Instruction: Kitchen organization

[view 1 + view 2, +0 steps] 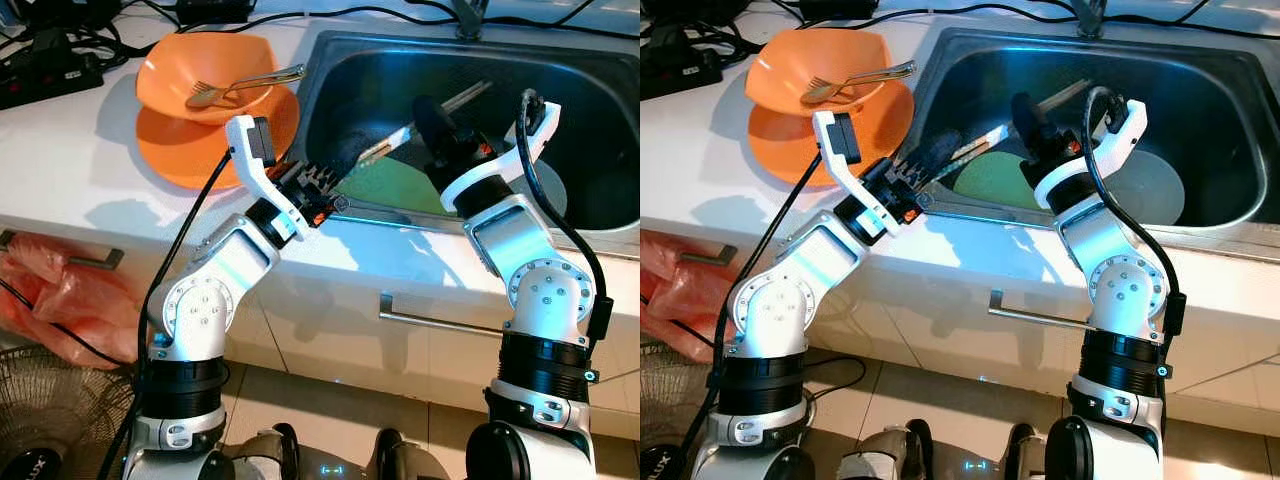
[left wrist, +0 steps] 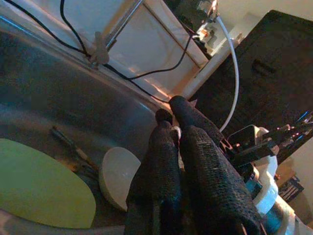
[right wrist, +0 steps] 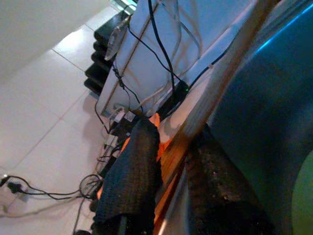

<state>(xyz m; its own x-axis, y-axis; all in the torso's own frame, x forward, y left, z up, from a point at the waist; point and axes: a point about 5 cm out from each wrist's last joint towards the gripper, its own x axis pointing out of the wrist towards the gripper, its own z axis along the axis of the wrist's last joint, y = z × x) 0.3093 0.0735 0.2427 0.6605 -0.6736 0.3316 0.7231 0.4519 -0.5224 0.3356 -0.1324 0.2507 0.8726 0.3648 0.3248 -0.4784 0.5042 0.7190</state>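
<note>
A steel sink (image 1: 480, 228) holds a green plate (image 1: 395, 185) and a white dish (image 1: 548, 195). My right gripper (image 1: 425, 112) is held level above the sink and is shut on a pair of chopsticks (image 3: 220, 83), which run between its fingers. My left gripper (image 1: 345, 160) leans over the sink's left rim, fingers pressed shut (image 2: 171, 111); the chopsticks' lower end lies right at its tips. On the counter to the left, an orange bowl (image 1: 215, 70) with a fork (image 1: 240, 88) rests on an orange plate (image 1: 185, 148).
A power strip with cables (image 1: 45, 70) lies at the counter's back left. The faucet base (image 1: 468, 15) stands behind the sink. Below are a drawer handle (image 1: 430, 322), a red plastic bag (image 1: 60, 300) and a floor fan (image 1: 50, 420).
</note>
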